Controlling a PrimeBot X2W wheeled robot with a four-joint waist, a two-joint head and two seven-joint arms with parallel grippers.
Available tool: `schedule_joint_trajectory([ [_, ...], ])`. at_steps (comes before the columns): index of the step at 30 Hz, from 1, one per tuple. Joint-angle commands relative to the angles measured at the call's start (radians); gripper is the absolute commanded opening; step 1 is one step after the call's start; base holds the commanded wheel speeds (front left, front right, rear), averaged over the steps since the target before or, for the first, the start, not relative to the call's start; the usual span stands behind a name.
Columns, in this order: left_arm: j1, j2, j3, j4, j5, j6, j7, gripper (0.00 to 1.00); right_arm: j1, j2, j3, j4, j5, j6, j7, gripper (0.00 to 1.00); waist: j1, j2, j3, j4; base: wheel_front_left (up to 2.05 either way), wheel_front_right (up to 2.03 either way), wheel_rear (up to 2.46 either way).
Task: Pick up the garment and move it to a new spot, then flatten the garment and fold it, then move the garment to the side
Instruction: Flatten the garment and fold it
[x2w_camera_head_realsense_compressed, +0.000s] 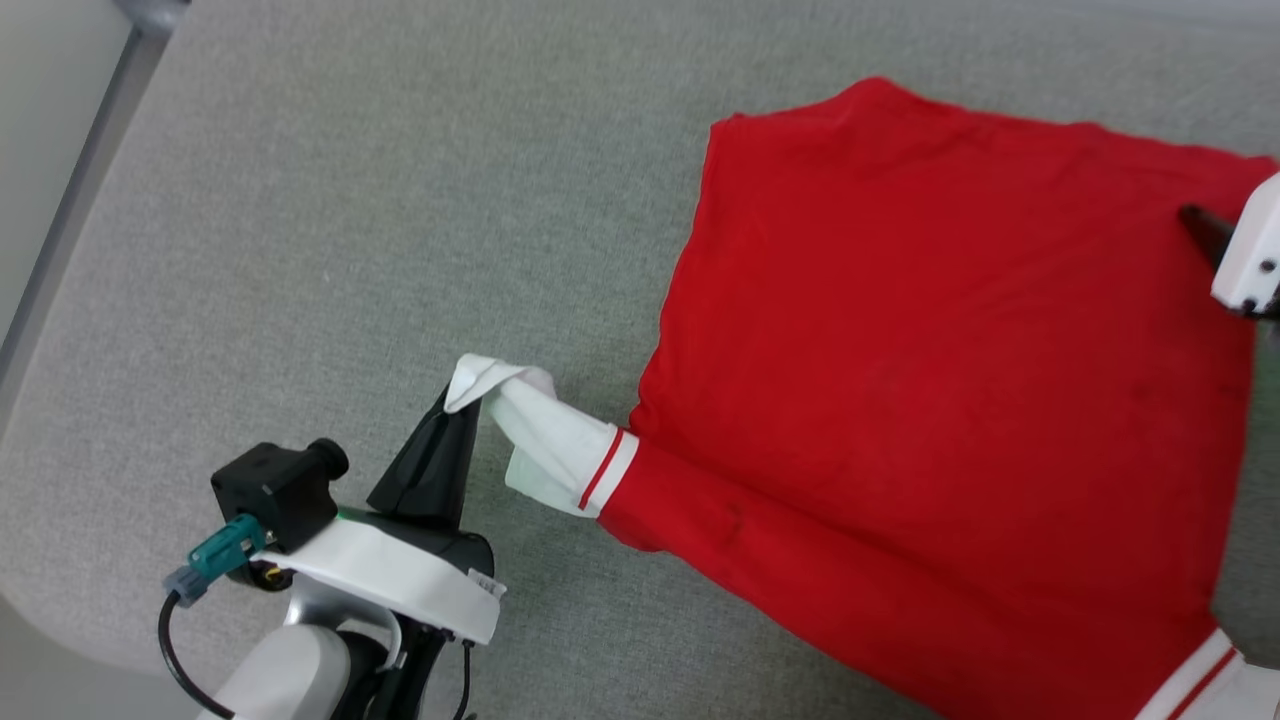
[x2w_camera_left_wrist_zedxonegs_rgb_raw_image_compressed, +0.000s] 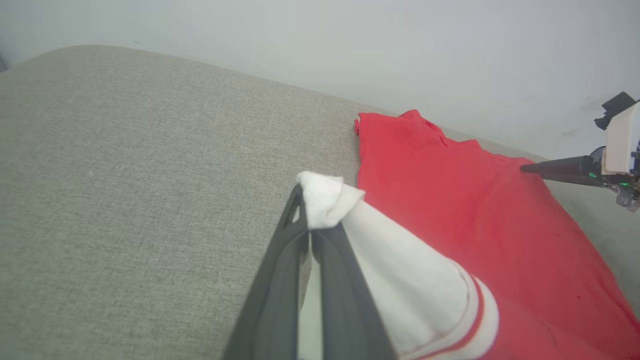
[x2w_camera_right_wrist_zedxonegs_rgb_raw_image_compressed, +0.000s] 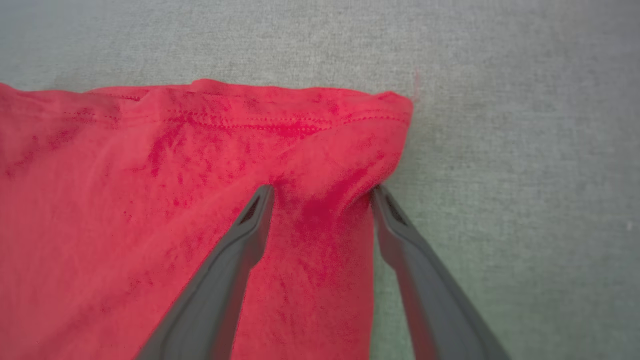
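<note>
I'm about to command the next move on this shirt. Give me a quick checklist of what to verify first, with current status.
1. Left gripper shut on the end of the white sleeve: ok.
2. Right gripper open, fingers on either side of the hem corner of the garment: ok, not yet gripping.
3. Held sleeve flat: not ok, bunched at the fingertips.
4. Red body lying flat on the grey surface: ok, slight ripples near the hem.
5. Other sleeve spread out: cannot tell, cut off at the head view's edge.
</note>
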Motion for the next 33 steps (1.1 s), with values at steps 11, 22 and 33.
schedule_joint_trajectory([
  [11, -0.057, -0.027, -0.011, 0.049, -0.006, -0.034, -0.027, 0.00, 0.003, 0.053, -0.102, 0.160, -0.157, -0.001, 0.280, 0.33, -0.0003, 0.0000, 0.090, 0.034, 0.00, 0.00, 0.00],
  [22, -0.011, -0.011, -0.006, 0.098, -0.018, -0.013, -0.016, 0.00, 0.006, 0.002, 0.018, -0.017, -0.129, -0.001, 0.236, 0.00, -0.0003, 0.0000, -0.033, -0.005, 0.00, 0.00, 0.00],
  [33, 0.106, 0.031, 0.024, 0.113, -0.051, 0.049, 0.008, 0.00, 0.336, -0.097, 0.098, -0.337, 0.090, -0.001, 0.261, 0.00, -0.0003, 0.0000, -0.197, -0.102, 0.00, 0.00, 0.00],
])
